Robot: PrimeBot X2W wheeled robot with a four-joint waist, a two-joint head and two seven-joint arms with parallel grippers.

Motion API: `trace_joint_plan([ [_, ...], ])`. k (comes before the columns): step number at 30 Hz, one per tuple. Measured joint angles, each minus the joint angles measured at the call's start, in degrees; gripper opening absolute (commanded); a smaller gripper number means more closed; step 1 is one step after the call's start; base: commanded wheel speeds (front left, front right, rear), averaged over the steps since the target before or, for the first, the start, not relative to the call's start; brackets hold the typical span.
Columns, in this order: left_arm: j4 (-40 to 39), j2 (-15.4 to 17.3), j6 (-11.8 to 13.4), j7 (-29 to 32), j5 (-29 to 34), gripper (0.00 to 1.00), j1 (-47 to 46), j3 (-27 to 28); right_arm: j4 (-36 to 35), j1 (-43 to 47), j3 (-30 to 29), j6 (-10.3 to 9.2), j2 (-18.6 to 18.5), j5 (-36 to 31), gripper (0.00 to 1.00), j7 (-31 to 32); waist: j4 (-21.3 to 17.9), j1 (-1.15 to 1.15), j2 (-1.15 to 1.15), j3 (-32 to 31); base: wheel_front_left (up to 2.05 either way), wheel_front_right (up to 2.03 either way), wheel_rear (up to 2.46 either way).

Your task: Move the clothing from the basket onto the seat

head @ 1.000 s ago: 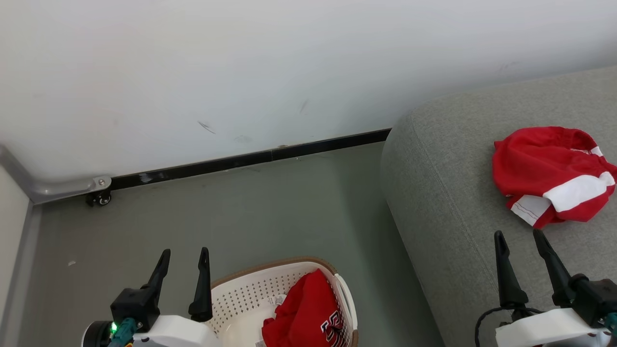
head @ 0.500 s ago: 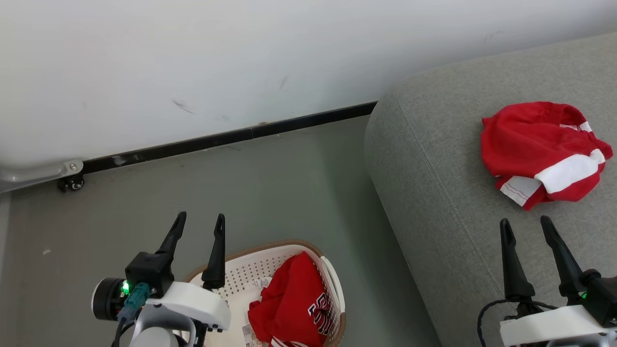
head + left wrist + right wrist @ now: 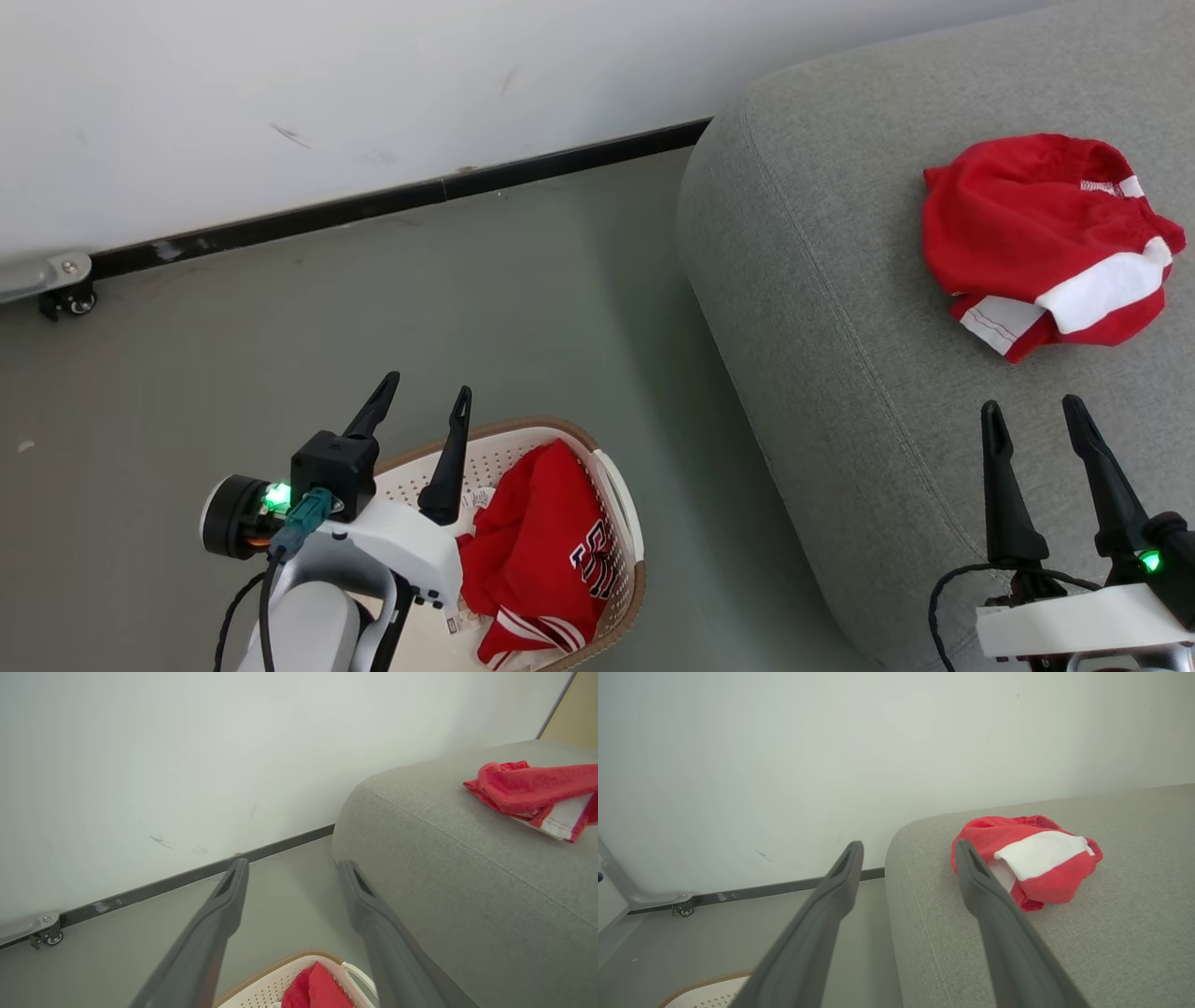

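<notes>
One crumpled jersey [image 3: 1036,233] is down on the seat [image 3: 840,392], lying in a red heap with its white band showing, well in from the rounded edge, so that part of the job looks banked. Over in the basket [image 3: 624,504], which stands on the floor [image 3: 467,299] just beside the seat, a lettered jersey [image 3: 537,551] sits bunched toward the side nearest the seat, navy-and-white lettering face up, and that is what's left to shift. Whether the striped hem poking out below it belongs to the same garment or to another one underneath, I can't tell from here. The left gripper [image 3: 427,385] hovers above the basket's rim on the side away from the seat, jaws spread wide, nothing between them, not touching the fabric. The right gripper [image 3: 1031,405] hangs over the seat, near the crumpled jersey but apart from it, also gaping wide and empty. My read: roughly halfway, possibly less if more is buried, with the left arm best placed for the next reach down into the basket.
</notes>
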Motion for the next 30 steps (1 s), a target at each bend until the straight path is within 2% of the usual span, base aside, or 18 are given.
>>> trace_joint_plan([
  [12, 6.25, 1.52, -0.51, 1.75, 1.97, 1.0, -2.93, -0.99, -1.33, -0.4, -0.1, 0.0, 0.05, 1.55, 1.0, -0.91, -2.28, 0.0, 0.0, 5.85, 0.0, 0.0, 0.0],
  [30, 15.38, 1.91, -0.96, 3.1, 2.45, 1.0, -8.28, -1.44, -1.69, -5.39, 0.65, 0.0, 0.11, 3.7, 1.0, -2.65, -6.2, 0.0, 0.0, 14.73, 0.0, 0.0, 0.0],
])
